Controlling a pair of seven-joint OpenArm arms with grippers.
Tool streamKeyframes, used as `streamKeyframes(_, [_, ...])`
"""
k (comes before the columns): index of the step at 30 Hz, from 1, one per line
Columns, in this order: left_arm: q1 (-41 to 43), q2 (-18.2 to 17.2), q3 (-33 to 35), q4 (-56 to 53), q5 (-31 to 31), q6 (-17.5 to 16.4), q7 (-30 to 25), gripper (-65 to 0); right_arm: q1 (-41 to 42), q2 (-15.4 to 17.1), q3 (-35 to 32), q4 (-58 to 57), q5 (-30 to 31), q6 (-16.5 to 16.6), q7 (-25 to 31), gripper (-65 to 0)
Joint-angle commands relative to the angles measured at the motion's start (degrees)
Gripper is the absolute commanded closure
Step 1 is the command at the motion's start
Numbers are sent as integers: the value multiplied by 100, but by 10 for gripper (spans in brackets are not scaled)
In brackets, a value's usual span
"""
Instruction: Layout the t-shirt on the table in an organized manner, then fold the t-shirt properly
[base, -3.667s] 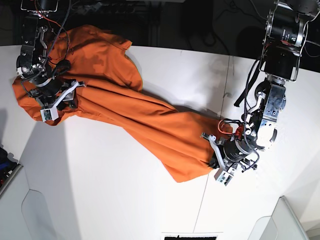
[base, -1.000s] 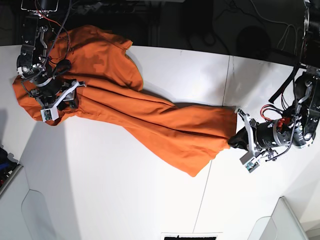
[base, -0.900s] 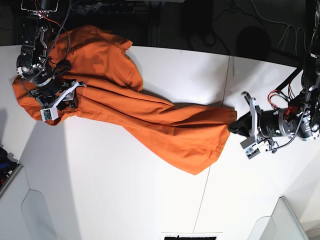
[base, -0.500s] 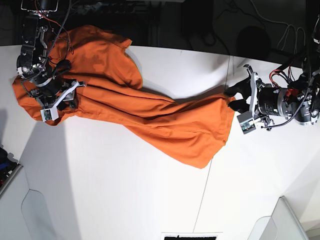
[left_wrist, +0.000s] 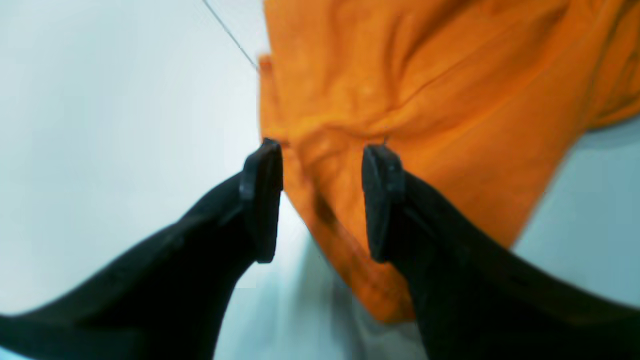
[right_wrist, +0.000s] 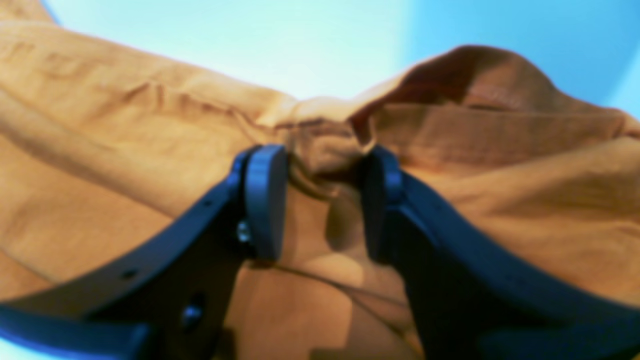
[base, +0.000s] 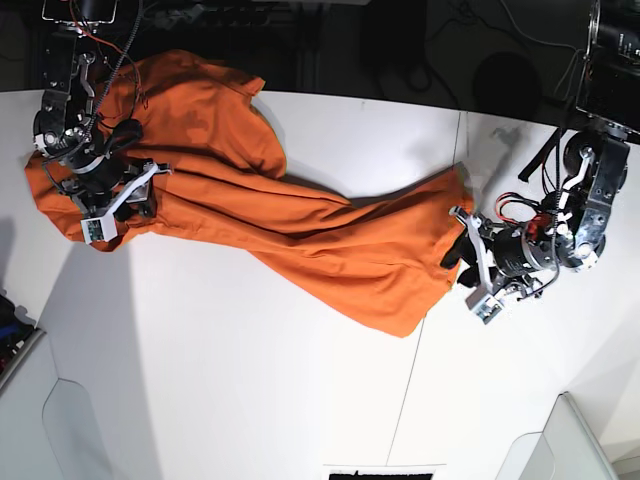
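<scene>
The orange t-shirt (base: 300, 240) lies twisted in a long diagonal band on the white table (base: 250, 390), from the far left to right of centre. My right gripper (base: 135, 200) rests on its bunched left end. In the right wrist view its jaws stand apart (right_wrist: 325, 200) with a lump of fabric (right_wrist: 325, 145) between the tips. My left gripper (base: 462, 265) is at the shirt's right edge. In the left wrist view its jaws are apart (left_wrist: 322, 200) and straddle that edge of the shirt (left_wrist: 400, 100). The neck label is hidden.
The shirt's upper left part (base: 190, 80) reaches the table's far edge, with dark clutter and cables behind it. A thin seam (base: 430, 270) crosses the table near the left gripper. Grey bins stand at the near left (base: 20, 370) and near right (base: 590, 440).
The left gripper pulled the shirt's right end to the right and then toward the far side, spreading it wider. It now sits lower along that edge. The right arm has not moved.
</scene>
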Motion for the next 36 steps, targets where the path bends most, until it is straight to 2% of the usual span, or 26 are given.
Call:
streamKeyframes(1, [-229, -9, -59, -127, -81, -7, -168, -284, 61, 63, 26, 70, 26, -39, 46, -255])
streamKeyframes(5, [-345, 260, -59, -540, -87, -4, -319, -284, 59, 63, 26, 70, 26, -39, 46, -255])
streamKeyframes(12, [-343, 291, -59, -535, -149, -11, -330, -284, 61, 61, 26, 70, 28, -37, 46, -255])
streamKeyframes(14, [-343, 293, -59, -529, -400, -162, -332, -283, 61, 61, 26, 70, 28, -39, 48, -255])
streamKeyframes(15, [-343, 293, -59, -527, -494, -243, -334, -264, 61, 61, 26, 70, 28, -39, 48, -255])
streamKeyframes(19, [-343, 409, -59, -527, -498, -262, -332, -88, 61, 63, 26, 70, 26, -39, 48, -255])
streamKeyframes(21, [-343, 492, -59, -527, -387, -260, -334, -67, 61, 61, 26, 70, 28, -39, 48, -255])
streamKeyframes(26, [-483, 485, -59, -527, -72, -205, -315, -71, 61, 66, 26, 70, 24, -37, 46, -255])
streamKeyframes(27, [-546, 442, -59, -527, -74, -192, -284, -93, 61, 66, 26, 70, 22, -37, 46, -255])
streamKeyframes(31, [-688, 334, -59, -527, -90, -188, -286, -267, 61, 63, 26, 70, 24, -39, 46, -255])
streamKeyframes(32, [-678, 339, -59, -531, -87, -192, -262, -285, 61, 63, 26, 70, 24, -37, 46, -255])
streamKeyframes(36, [-549, 337, -59, -535, -17, -190, -247, -286, 61, 63, 26, 70, 26, -39, 50, -255])
